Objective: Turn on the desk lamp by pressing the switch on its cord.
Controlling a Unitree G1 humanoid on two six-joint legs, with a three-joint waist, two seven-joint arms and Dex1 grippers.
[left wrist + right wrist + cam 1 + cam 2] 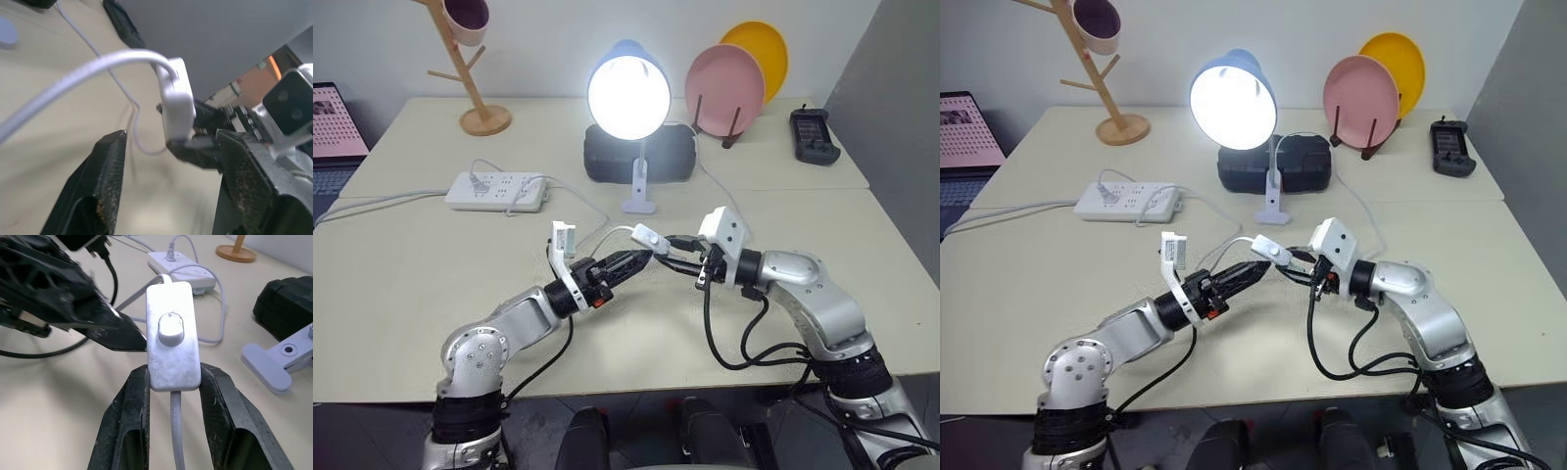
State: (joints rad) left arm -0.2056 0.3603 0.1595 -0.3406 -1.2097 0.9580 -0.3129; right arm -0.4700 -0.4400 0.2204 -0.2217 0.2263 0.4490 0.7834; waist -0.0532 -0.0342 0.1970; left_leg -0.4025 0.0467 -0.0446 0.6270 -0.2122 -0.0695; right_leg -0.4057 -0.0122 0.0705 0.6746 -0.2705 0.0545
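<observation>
With the blue-shaded desk lamp (627, 90) glowing at upper centre, the right gripper (172, 382) clamped the small white oblong switch (172, 336) while the left gripper (171, 161), jaws apart, should back off gently to avoid re-pressing its rocker.

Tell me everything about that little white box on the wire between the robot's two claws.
The switch is a small white oblong of smooth plastic with an oval rocker button at its middle. It hangs above the table, clamped by its long sides in the right gripper. The cord leaves both ends. The left gripper, open, sits right beside it. The desk lamp glows.
</observation>
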